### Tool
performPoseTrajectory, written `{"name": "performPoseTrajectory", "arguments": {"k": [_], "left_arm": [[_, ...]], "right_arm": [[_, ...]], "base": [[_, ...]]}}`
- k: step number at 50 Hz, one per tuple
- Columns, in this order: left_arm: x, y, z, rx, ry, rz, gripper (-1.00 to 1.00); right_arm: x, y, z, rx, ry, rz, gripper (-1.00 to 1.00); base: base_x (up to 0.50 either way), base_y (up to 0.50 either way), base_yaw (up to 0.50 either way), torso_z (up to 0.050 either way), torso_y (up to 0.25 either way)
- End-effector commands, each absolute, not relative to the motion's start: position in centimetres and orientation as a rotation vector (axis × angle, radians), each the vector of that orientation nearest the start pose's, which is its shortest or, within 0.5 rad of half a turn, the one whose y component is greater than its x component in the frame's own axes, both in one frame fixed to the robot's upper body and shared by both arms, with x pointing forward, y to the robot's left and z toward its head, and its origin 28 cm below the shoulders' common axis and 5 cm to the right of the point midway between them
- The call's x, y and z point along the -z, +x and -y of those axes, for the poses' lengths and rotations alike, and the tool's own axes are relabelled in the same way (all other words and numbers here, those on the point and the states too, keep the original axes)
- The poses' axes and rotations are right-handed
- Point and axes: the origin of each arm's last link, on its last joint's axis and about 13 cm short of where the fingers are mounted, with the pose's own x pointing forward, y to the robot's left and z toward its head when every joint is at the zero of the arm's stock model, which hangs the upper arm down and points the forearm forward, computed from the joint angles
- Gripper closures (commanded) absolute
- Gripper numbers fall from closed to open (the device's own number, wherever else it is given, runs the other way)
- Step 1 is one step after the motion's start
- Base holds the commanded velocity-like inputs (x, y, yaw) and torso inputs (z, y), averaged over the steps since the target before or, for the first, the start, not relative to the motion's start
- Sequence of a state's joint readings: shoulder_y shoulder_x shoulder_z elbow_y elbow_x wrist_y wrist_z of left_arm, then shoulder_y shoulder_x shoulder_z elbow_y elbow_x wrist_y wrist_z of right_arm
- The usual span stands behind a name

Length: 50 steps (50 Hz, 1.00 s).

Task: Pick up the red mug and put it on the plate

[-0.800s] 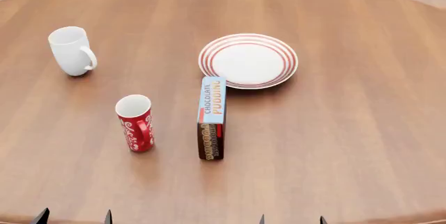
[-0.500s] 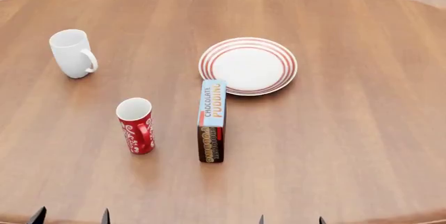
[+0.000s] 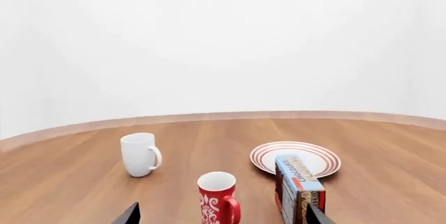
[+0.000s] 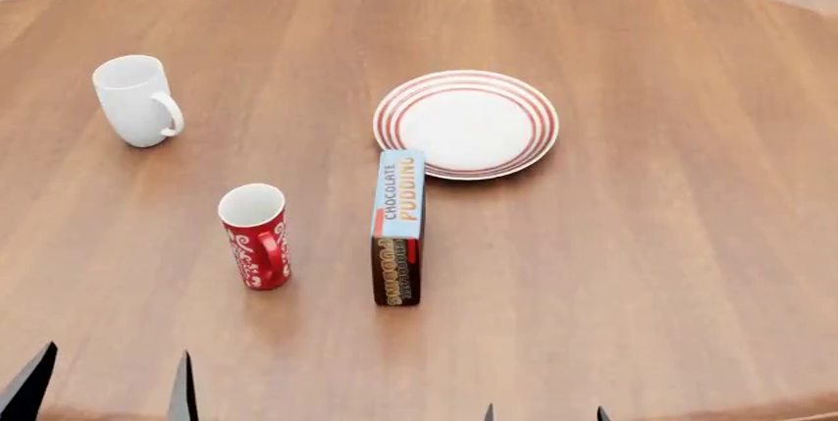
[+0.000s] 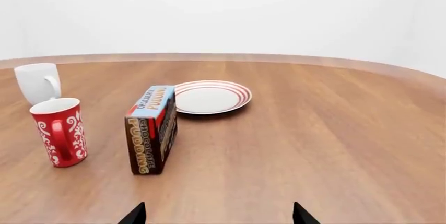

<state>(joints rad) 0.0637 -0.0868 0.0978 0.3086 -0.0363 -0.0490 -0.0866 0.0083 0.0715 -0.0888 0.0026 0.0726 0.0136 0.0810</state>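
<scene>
Mug first: the tall red mug with white swirls (image 4: 254, 236) stands upright on the round wooden table (image 4: 654, 264), handle toward me, at about eight o'clock from the red-ringed white plate (image 4: 466, 124); an upright chocolate pudding box (image 4: 398, 226) stands between them, so I judge the carry must clear it; my left gripper (image 4: 105, 387) is spread wide and empty, its tips now higher in the head view than before; my right gripper (image 4: 544, 413) sits parted, unmoved.

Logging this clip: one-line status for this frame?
tall red swirl-patterned mug: upright on table, ungrasped | red-ringed white plate: bare | left end effector: open | right end effector: open
</scene>
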Motion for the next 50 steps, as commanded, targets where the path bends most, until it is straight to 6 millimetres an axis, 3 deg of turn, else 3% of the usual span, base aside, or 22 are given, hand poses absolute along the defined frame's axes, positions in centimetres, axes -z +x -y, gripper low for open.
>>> {"name": "performPoseTrajectory", "arguments": {"k": [1,20,50], "left_arm": [[-9.0,18.7,-19.6,0.053,0.049,0.315,-1.00],[-12.4,17.9,-19.7,0.009,0.107,0.479,-1.00],[-13.5,17.5,-19.3,0.035,0.098,0.511,-1.00]], "right_arm": [[-1.2,21.1,9.6,-0.008,0.001,-0.015,-1.00],[-1.3,21.1,9.6,-0.016,0.010,-0.009,-1.00],[-1.3,21.1,9.5,-0.031,0.008,-0.010,-1.00]], "base": [[0.00,0.00,0.00,0.000,0.000],[0.00,0.00,0.00,0.000,0.000],[0.00,0.06,0.00,0.000,0.000]]}}
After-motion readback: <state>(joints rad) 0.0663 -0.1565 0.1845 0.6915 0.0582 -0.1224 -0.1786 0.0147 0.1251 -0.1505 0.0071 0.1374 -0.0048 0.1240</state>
